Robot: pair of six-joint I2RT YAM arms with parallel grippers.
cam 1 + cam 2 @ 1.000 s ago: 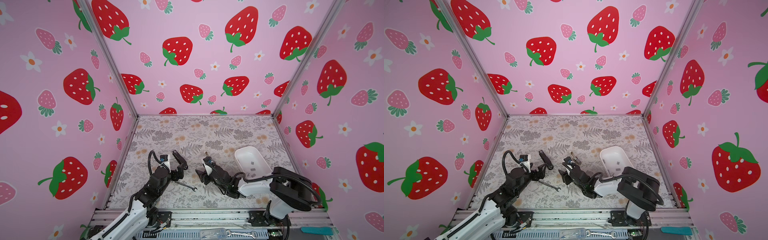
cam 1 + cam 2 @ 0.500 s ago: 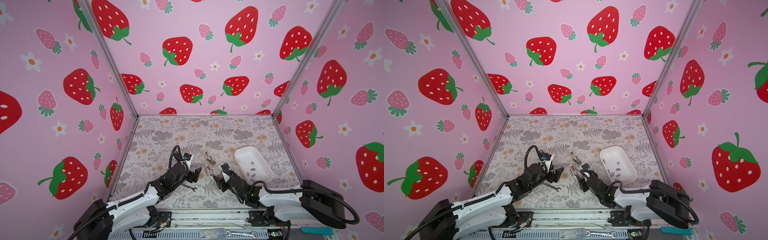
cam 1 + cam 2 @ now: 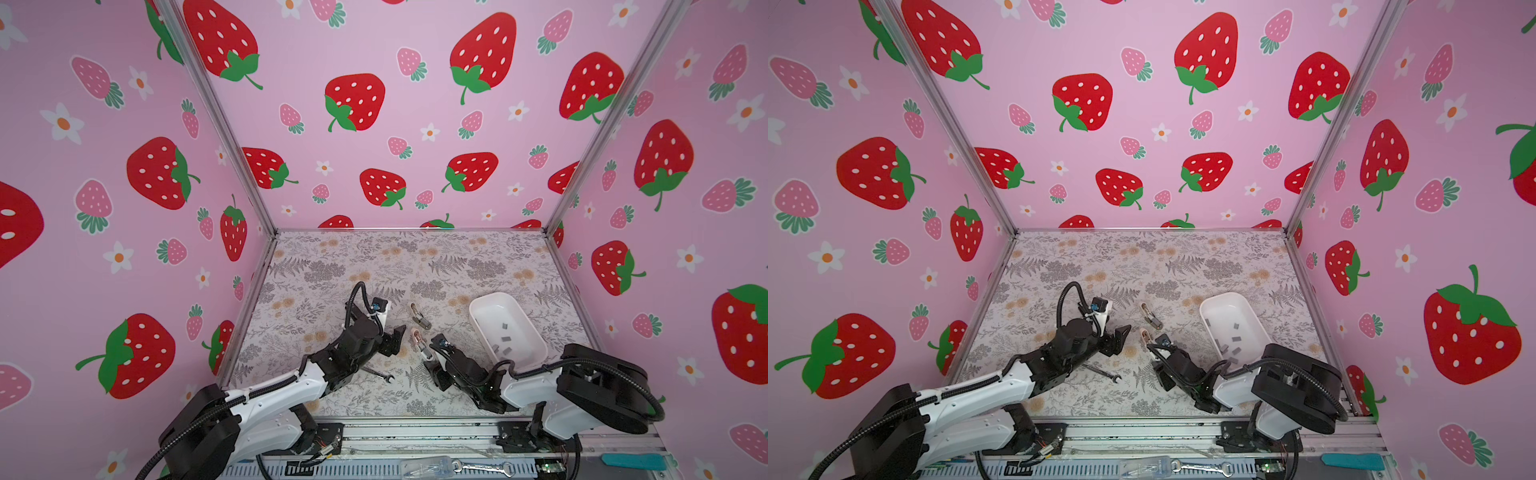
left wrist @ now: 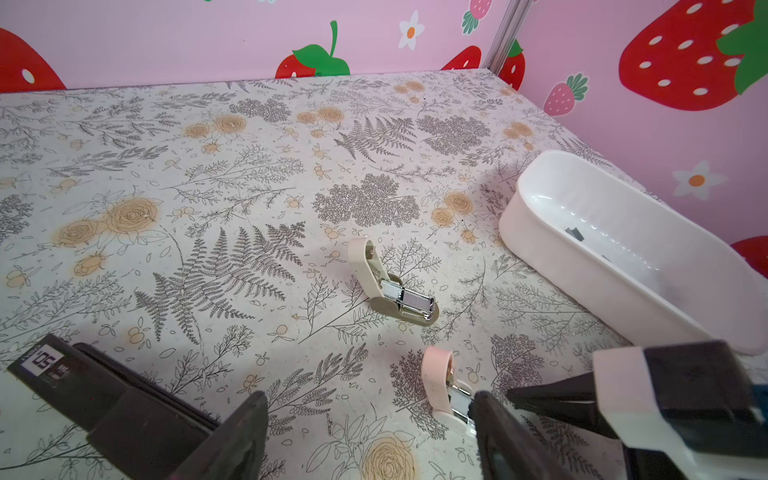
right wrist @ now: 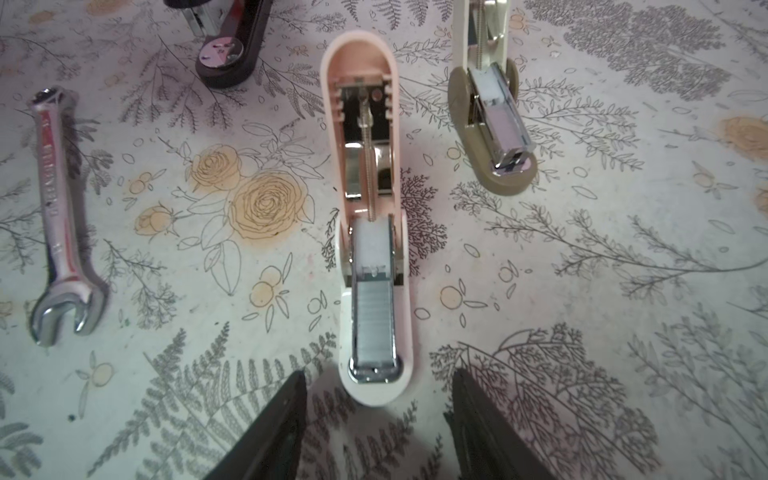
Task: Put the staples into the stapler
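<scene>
Left wrist view, stapler (image 4: 83, 386) beside left claw (image 4: 365, 440), outside spread jaws

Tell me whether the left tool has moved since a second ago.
Yes. In both top views the left tool has shifted right, toward the white tray, which stays put, and it ends close to the small pink stapler.

Table (image 4: 208, 145) rear free; front crowded: blk stapler (image 4: 83, 386), pink stapler (image 5: 370, 249), beige stapler (image 4: 390, 286), wrench (image 5: 58, 216), tray (image 4: 519, 216).
</scene>
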